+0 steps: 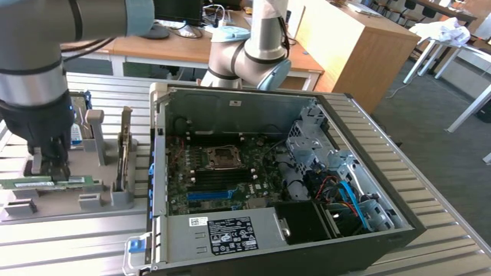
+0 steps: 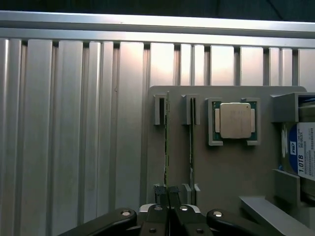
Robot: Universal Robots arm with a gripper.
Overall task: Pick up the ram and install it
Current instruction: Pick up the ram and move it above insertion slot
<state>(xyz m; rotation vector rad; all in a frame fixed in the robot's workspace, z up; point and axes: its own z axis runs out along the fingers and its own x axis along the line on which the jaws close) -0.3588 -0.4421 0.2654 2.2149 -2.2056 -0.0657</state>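
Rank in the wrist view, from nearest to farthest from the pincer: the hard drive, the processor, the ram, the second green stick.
1. The ram, its end in the pincer.
2. The second green stick, in the neighbouring slot.
3. The processor, in its frame past both sticks.
4. The hard drive, past the processor.

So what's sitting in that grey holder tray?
A second stick on edge, a processor, a hard drive. The shut gripper covers the ram's gripped end.

second stick [image 2: 191,142] close beside ram [image 2: 167,132], table [image 2: 74,137] open
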